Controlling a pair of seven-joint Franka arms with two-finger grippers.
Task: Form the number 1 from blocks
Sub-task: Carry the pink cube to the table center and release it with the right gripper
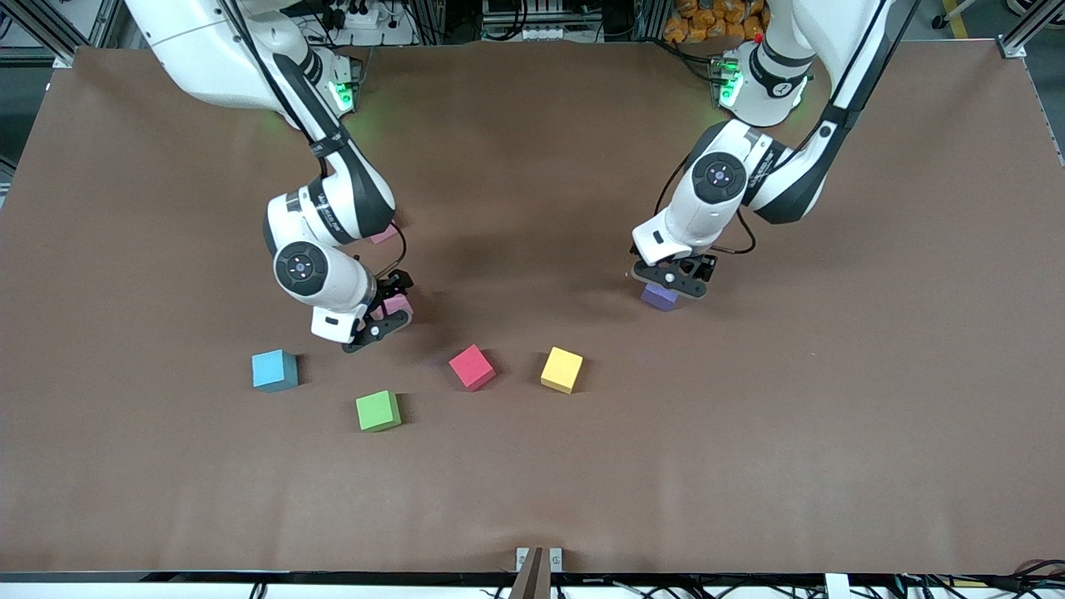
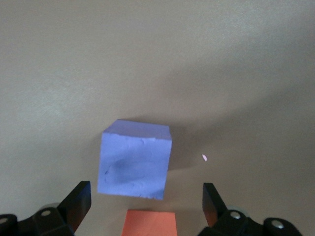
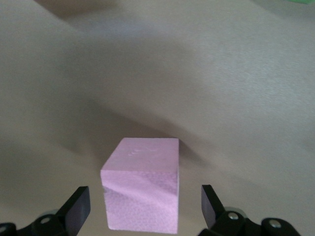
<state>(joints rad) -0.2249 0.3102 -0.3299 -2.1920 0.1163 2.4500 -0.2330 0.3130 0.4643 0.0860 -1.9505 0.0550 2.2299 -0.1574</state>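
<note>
A brown table [image 1: 532, 466] holds scattered small coloured cubes. The right gripper [image 1: 384, 319] is low over a pink block [image 1: 398, 304]; in the right wrist view its jaws stand wide on either side of that pink block [image 3: 141, 184], not touching it. A second pink block [image 1: 383, 235] peeks out from under the right arm, farther from the front camera. The left gripper [image 1: 671, 281] hangs low over a purple block [image 1: 660, 296], and the left wrist view shows its jaws spread wide with the purple block [image 2: 134, 158] between them, untouched, and an orange block [image 2: 150, 222] at the frame's edge. Nearer the front camera lie a light blue block [image 1: 274, 370], a green block [image 1: 378, 410], a red block [image 1: 472, 367] and a yellow block [image 1: 562, 369], apart from one another.
</note>
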